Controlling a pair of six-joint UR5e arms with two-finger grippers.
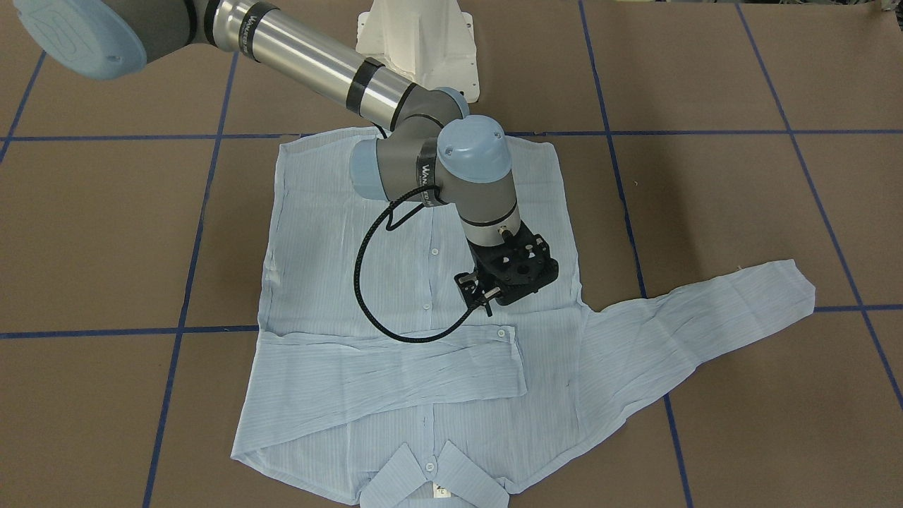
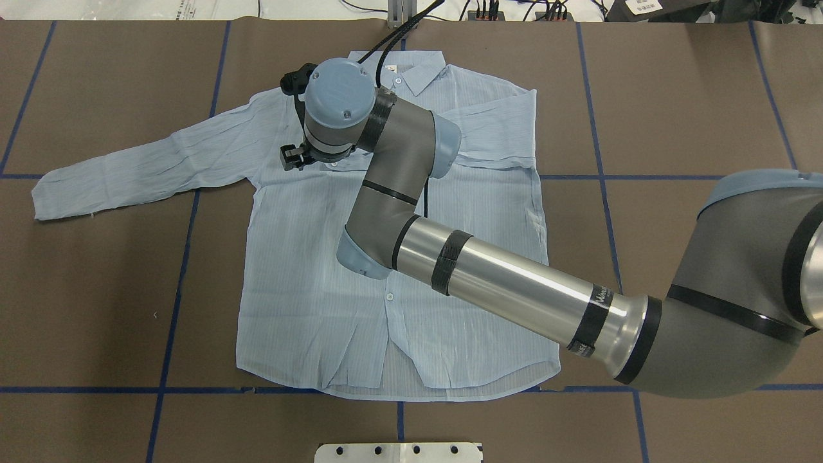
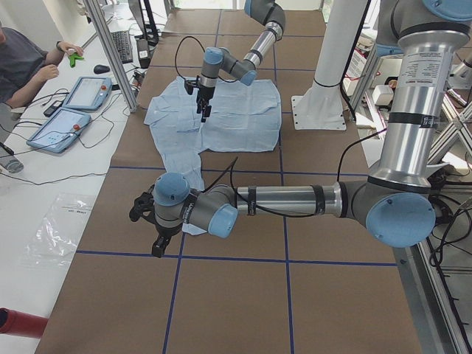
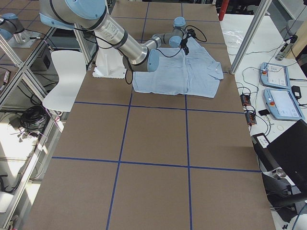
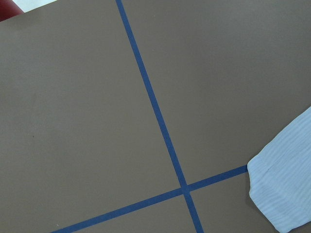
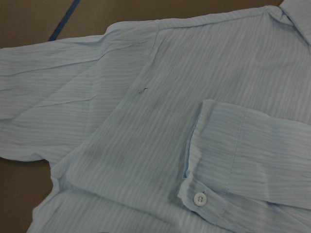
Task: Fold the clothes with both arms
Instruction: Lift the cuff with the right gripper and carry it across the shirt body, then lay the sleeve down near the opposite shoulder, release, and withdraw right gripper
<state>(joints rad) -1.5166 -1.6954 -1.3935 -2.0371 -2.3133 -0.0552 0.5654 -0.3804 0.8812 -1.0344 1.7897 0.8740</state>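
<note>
The pale-blue shirt lies flat, front up, on the brown table, with its collar on the far side from the robot. One sleeve is folded across the chest, its buttoned cuff lying flat. The other sleeve stretches out sideways. My right gripper hangs over the chest just beside that cuff; its fingers are in view and nothing hangs from it. My left gripper hovers over bare table near the outstretched sleeve's end; I cannot tell whether it is open or shut.
The white pedestal stands at the robot's edge of the table. Blue tape lines cross the brown surface. An operator, two tablets and frame posts are along the far side.
</note>
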